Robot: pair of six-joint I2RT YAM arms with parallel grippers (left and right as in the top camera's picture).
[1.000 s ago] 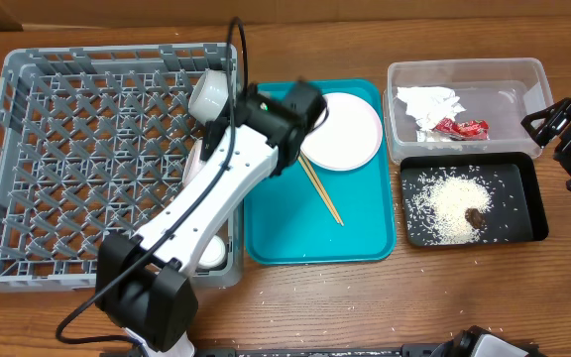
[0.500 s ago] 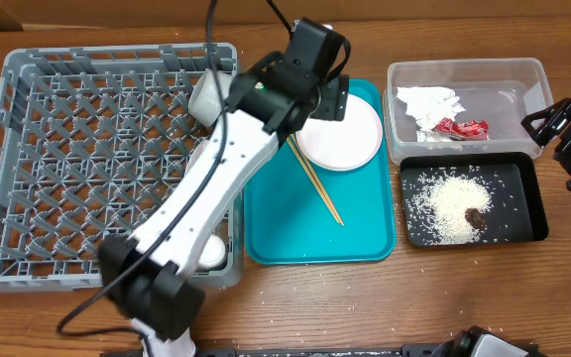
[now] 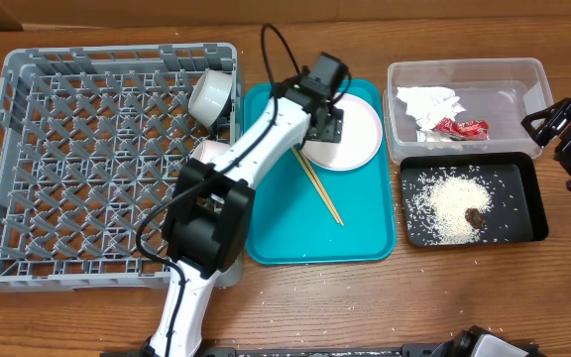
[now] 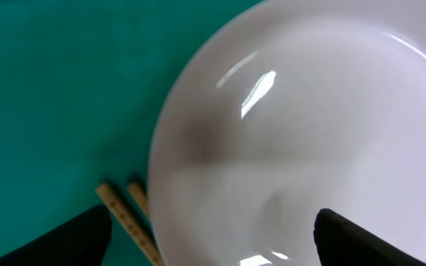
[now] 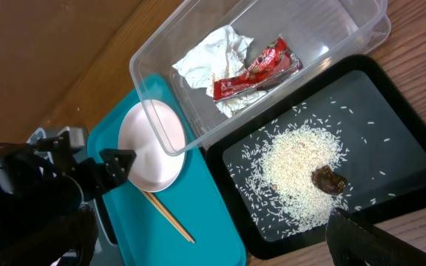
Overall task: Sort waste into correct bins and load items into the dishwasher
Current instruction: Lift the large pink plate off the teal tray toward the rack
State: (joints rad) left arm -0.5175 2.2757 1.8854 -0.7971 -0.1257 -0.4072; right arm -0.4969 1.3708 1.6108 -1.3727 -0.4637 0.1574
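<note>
While our left gripper [image 3: 327,122] hangs spread wide and empty over the pink-white plate [image 3: 360,134] on the teal tray [image 3: 276,228], we judge plate-loading in hand (chopsticks [image 3: 321,191] lie just beside). Next, we close on its rim and carry it to the dish rack [image 3: 67,149].

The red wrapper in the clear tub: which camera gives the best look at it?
The right wrist view: there the red wrapper lies large and unobstructed in the clear tub, against the crumpled napkin. The overhead view shows it too, but small. The left wrist view misses it, showing a plate and chopsticks.
</note>
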